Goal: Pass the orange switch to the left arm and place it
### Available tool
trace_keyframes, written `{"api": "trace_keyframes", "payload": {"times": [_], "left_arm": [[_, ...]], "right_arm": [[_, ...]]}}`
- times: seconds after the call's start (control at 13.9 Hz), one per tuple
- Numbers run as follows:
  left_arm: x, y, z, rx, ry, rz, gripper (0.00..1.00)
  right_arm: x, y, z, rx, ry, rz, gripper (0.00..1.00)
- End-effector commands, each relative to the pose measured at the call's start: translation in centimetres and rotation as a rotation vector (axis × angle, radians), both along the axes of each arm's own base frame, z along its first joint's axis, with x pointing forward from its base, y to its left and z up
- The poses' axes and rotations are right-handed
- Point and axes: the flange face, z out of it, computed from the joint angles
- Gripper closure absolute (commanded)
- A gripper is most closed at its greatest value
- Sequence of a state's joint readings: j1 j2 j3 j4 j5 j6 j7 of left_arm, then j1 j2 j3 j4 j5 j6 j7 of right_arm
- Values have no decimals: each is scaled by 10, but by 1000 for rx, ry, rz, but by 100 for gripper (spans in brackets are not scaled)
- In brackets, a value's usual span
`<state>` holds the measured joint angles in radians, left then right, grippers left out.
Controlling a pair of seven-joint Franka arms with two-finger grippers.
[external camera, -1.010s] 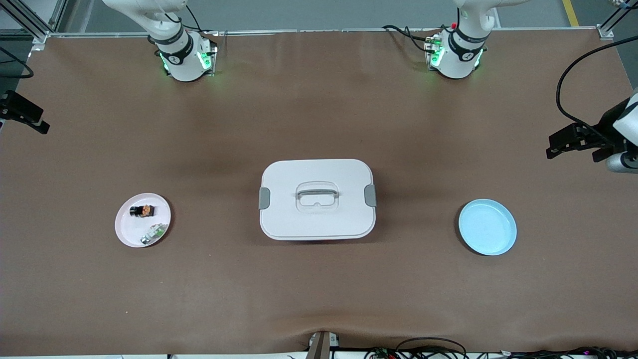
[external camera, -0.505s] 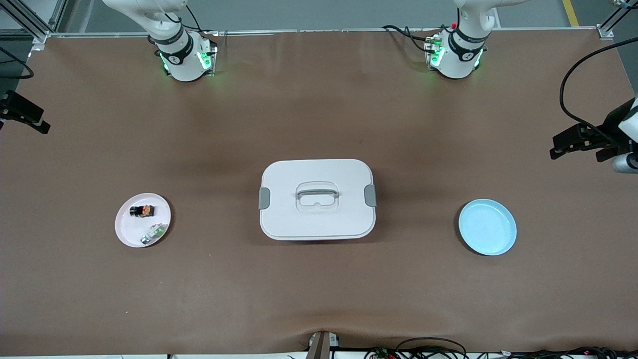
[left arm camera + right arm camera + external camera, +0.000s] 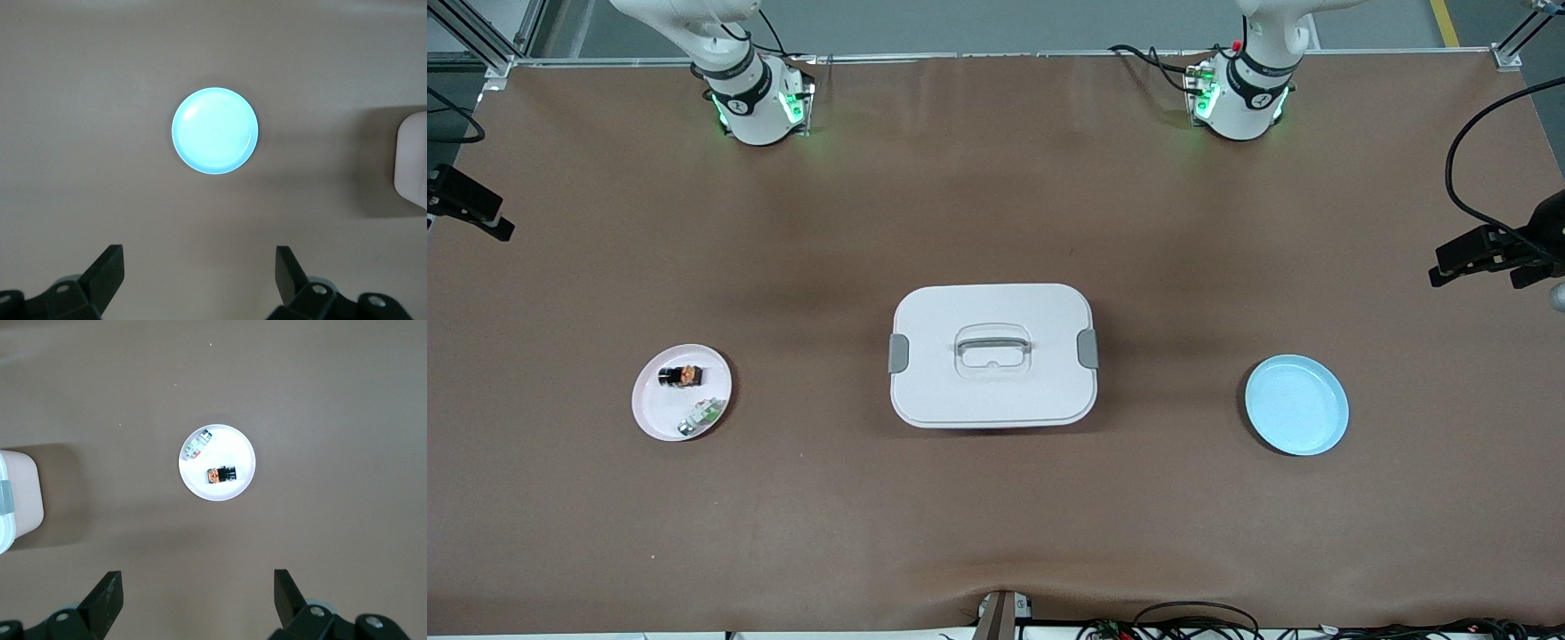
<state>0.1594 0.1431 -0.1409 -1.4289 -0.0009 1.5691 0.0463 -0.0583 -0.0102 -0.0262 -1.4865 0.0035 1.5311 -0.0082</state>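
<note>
The orange switch (image 3: 680,376) lies on its side on a pale pink plate (image 3: 656,411) toward the right arm's end of the table; it also shows in the right wrist view (image 3: 221,475). The white box (image 3: 992,355) with grey latches stands at the table's middle. My right gripper (image 3: 198,583) hangs high over the table near that plate, open and empty. My left gripper (image 3: 200,263) hangs high over the left arm's end, open and empty, with the blue plate (image 3: 215,131) below it.
A small green-white-silver part (image 3: 701,416) shares the pink plate with the switch. The empty blue plate (image 3: 1296,404) sits toward the left arm's end. A corner of the box (image 3: 412,160) shows in the left wrist view.
My left gripper has drifted outward toward the table's edge at the left arm's end. The right gripper has not moved. Nothing on the table has moved.
</note>
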Motion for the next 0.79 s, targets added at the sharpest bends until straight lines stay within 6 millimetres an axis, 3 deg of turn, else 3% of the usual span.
{"api": "trace_keyframes", "payload": {"times": [0.0, 0.22, 0.43, 0.72], "left_arm": [[1, 0, 2, 9, 0, -13, 0], [1, -1, 2, 16, -1, -15, 0], [1, -1, 2, 18, -1, -13, 0], [2, -3, 2, 18, -3, -15, 0]], "right_arm": [[-5, -1, 1, 11, -6, -19, 0], [3, -2, -1, 9, -33, -17, 0], [20, -5, -27, 10, 0, -22, 0], [41, -26, -60, 11, 22, -57, 0]]}}
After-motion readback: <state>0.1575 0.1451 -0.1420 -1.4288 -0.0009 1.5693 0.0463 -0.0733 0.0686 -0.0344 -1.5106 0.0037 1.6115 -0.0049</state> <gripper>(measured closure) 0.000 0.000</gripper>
